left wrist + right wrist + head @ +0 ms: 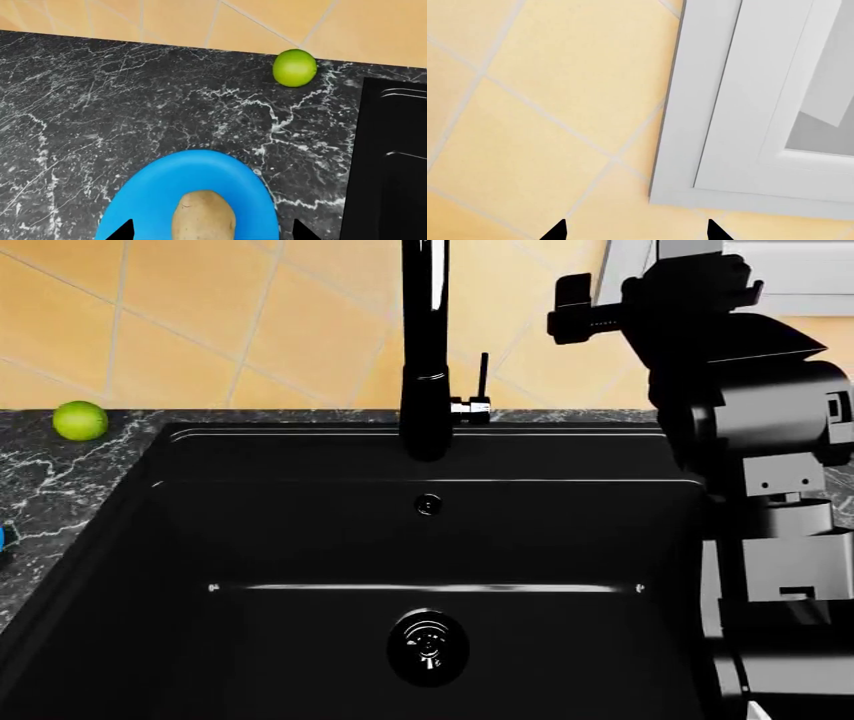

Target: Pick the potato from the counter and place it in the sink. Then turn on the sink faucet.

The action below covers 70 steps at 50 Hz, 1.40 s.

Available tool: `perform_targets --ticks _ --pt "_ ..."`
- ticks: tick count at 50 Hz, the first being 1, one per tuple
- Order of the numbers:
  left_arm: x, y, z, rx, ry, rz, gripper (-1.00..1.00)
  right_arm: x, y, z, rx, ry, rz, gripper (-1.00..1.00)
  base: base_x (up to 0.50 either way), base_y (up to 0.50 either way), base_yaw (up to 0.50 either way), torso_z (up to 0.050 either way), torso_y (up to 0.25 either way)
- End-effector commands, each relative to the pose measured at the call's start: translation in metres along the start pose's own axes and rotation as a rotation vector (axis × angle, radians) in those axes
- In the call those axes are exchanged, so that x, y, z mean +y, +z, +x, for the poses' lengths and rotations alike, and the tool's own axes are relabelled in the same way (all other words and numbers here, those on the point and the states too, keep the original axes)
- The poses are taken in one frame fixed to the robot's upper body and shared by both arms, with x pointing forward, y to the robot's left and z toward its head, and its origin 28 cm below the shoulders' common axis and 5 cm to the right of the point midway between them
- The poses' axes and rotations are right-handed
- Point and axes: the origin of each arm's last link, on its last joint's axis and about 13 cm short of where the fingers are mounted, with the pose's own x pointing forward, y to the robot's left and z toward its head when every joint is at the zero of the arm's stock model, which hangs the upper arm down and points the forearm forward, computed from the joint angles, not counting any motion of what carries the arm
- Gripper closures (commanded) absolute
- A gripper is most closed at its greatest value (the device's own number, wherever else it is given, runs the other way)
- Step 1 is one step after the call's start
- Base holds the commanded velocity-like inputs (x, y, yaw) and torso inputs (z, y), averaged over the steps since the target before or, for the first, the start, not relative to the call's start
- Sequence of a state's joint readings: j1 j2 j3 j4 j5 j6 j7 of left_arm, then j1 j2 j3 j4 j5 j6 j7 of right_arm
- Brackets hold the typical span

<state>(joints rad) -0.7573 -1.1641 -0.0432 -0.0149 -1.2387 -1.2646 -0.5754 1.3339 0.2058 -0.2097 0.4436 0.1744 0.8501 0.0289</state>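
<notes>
In the left wrist view, the potato point(203, 216) is seen lying on a blue plate point(167, 185) that rests on the dark marble table point(100, 110). The two black tips of the left gripper point(212, 231) are spread wide, one on each side of the potato and clear of it; nothing is held. A green lime point(294, 67) sits near the table's far edge, where the yellow tiled wall point(167, 22) begins, and just beside the sink point(390, 160) rim. Bare marble is left open between the plate and the lime. No writing can be read.

In the head view, the sink point(267, 540) fills most of the frame, with its drain point(427, 645) and overflow hole point(427, 504) unobstructed. The sink faucet point(426, 360) rises at the far rim, its thin lever point(482, 375) to its right. The lime point(80, 421) lies on the table point(47, 475) at the far left; a sliver of the blue plate point(6, 536) shows at the left border. The right arm point(761, 470) stands raised at the right.

In the right wrist view, only the wall tiles point(547, 100) and a white frame point(720, 110) are faced. The fingers of the right gripper point(635, 231) are parted and empty.
</notes>
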Motion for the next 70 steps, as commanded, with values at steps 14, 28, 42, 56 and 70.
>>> perform_targets --ticks 14,28,42,56,70 --pt "-0.005 -0.013 0.014 0.033 0.0 0.009 -1.0 0.001 -0.001 0.0 0.0 0.006 0.0 -1.0 0.0 0.0 0.0 0.0 0.0" --pt "-0.005 -0.014 0.02 0.036 0.018 -0.01 -1.0 0.0 -0.004 0.0 0.004 0.003 0.003 -1.0 0.0 0.0 0.0 0.0 0.0" --pt "-0.002 -0.013 0.025 0.035 0.042 -0.027 -1.0 -0.001 -0.003 0.0 0.004 0.001 0.005 -1.0 0.0 0.0 0.0 0.0 0.0" --pt "-0.003 -0.016 0.031 0.047 0.048 -0.034 -1.0 -0.001 -0.003 0.0 0.004 0.003 0.004 -1.0 0.0 0.0 0.0 0.0 0.0" --pt "-0.005 -0.021 0.041 0.056 0.058 -0.036 -1.0 0.0 -0.004 0.001 0.006 0.004 0.003 -1.0 0.0 0.0 0.0 0.0 0.0"
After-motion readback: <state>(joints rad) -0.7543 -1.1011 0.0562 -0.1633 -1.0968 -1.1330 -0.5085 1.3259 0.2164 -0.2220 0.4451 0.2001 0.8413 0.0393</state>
